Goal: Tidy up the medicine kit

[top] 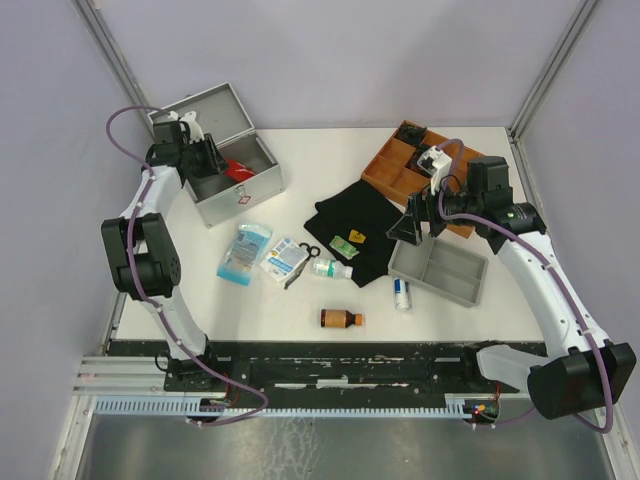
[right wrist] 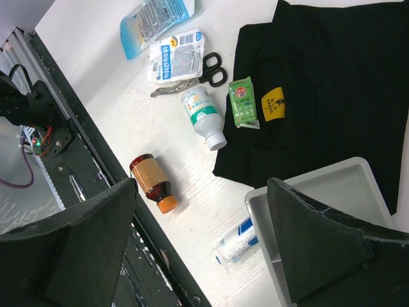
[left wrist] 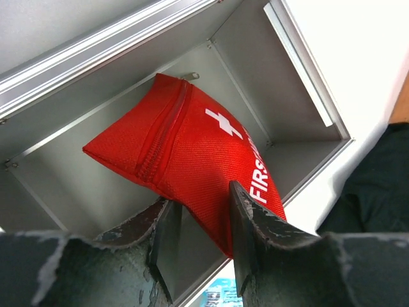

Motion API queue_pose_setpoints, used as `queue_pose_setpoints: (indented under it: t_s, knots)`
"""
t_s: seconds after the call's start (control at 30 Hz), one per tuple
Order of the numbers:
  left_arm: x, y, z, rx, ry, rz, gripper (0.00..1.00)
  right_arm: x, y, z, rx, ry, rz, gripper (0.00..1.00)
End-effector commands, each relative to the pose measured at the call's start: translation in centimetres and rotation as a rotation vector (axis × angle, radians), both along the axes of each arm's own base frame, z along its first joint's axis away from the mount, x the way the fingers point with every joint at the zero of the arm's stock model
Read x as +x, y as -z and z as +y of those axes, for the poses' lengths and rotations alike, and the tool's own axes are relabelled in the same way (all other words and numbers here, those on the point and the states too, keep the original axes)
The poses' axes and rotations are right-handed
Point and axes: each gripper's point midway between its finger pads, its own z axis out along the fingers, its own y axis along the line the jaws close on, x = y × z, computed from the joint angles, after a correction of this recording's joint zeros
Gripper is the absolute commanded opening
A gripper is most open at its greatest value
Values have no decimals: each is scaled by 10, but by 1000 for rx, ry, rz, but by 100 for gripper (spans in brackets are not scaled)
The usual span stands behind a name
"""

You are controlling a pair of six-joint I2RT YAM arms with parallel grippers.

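Observation:
The medicine kit (top: 247, 201) is a silver metal case standing open at the back left, its lid (top: 213, 108) raised behind it. A red "FIRST AID" pouch (left wrist: 185, 147) leans inside the case (left wrist: 255, 83); from above the pouch (top: 237, 170) shows as a red patch. My left gripper (top: 205, 158) reaches into the case. Its jaws (left wrist: 201, 195) are parted around the pouch's lower corner, with a gap showing at the left finger. My right gripper (top: 418, 222) hovers wide open (right wrist: 199, 185) and empty over the table beside the grey tray.
A grey divided tray (top: 440, 270) lies at the right and a wooden organiser (top: 400, 160) behind it. Black cloth (top: 355, 225) carries a green sachet (right wrist: 243, 102). Loose on the table: amber bottle (right wrist: 152, 182), white bottle (right wrist: 204, 115), scissors (right wrist: 198, 80), blue-white roll (right wrist: 238, 240), blue pack (top: 246, 250), white pack (top: 283, 258).

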Motion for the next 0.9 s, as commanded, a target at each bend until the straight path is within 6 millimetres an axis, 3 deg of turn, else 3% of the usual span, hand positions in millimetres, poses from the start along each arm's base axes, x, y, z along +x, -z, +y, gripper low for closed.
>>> queue_pose_setpoints:
  t_s: [0.0,0.37,0.6,0.87]
  knots:
    - [9,-21,21,121,-6,-70,42,3,-2,0,-2,-9,-26,91]
    - [27,-17,43,236,-16,-61,42,4,0,-1,-9,-9,-19,91]
    - [27,-21,56,321,-31,-73,46,4,1,-1,-10,-9,-19,91]
    - [20,-47,68,401,-67,-142,65,4,-1,-1,-12,-5,-28,91]
